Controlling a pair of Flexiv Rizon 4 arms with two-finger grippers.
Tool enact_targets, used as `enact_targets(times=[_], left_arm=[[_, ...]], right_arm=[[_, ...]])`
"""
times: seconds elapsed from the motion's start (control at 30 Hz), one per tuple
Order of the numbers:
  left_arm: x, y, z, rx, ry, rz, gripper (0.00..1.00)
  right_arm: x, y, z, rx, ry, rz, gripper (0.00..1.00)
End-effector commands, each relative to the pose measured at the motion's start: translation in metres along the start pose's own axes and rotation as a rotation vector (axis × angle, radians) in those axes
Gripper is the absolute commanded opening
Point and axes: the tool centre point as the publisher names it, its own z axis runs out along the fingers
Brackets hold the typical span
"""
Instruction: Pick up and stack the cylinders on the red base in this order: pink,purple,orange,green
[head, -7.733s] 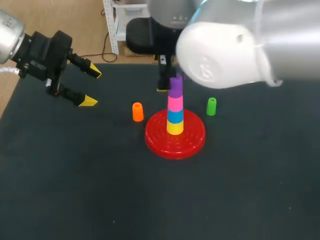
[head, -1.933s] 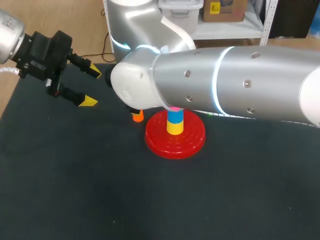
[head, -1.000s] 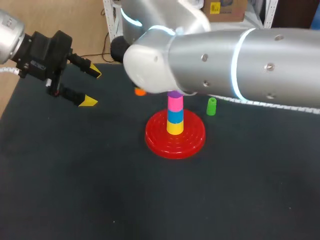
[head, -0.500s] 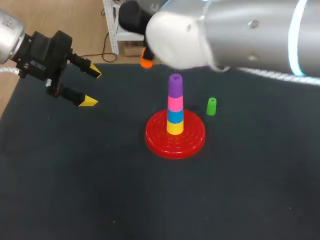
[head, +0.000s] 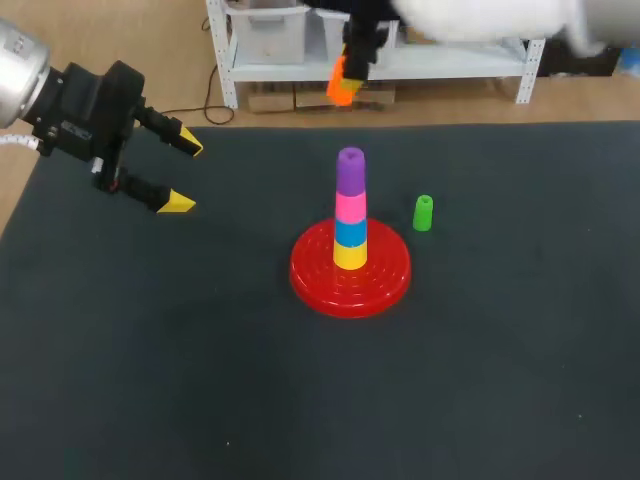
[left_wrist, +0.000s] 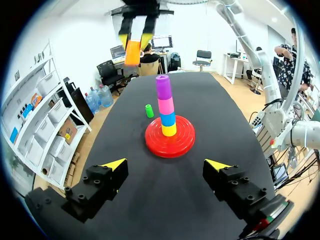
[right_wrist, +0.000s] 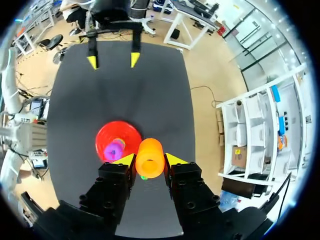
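Head view puts the left gripper (head: 183, 174) over the far left corner of the dark worktop (head: 180, 360), its yellow-tipped fingers spread wide with nothing between them. Further right, the right gripper (head: 352, 62) hangs high over the worktop's far edge, pinching the orange cylinder (head: 342, 88) from two sides. The right wrist view shows that cylinder clamped between the yellow tips. Nearer the middle sits the round red base (head: 392, 283), carrying an upright tower: yellow cylinder (head: 349, 256) at the bottom, then blue cylinder (head: 350, 232), pink cylinder (head: 350, 207) and purple cylinder (head: 350, 170) on top. A small green cylinder (head: 423, 213) stands on the worktop near the base's right side, apart from it.
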Motion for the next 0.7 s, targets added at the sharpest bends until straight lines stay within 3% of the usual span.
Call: enact_targets(times=[0.03,0.4,0.7], left_arm=[[0.001,0.001,0.0,0.001,-0.002,0.002,1.0],[0.001,0.001,0.0,0.001,-0.002,0.002,1.0],[0.001,0.001,0.0,0.001,-0.002,0.002,1.0]], right_arm=[[0.014,0.02,-0.03,0.0,-0.03,-0.016,0.0],[0.025,0.054,-0.009,-0.044,0.006,-0.052,0.0],[0.022,0.058,0.013,-0.075,0.018,-0.038,0.0]])
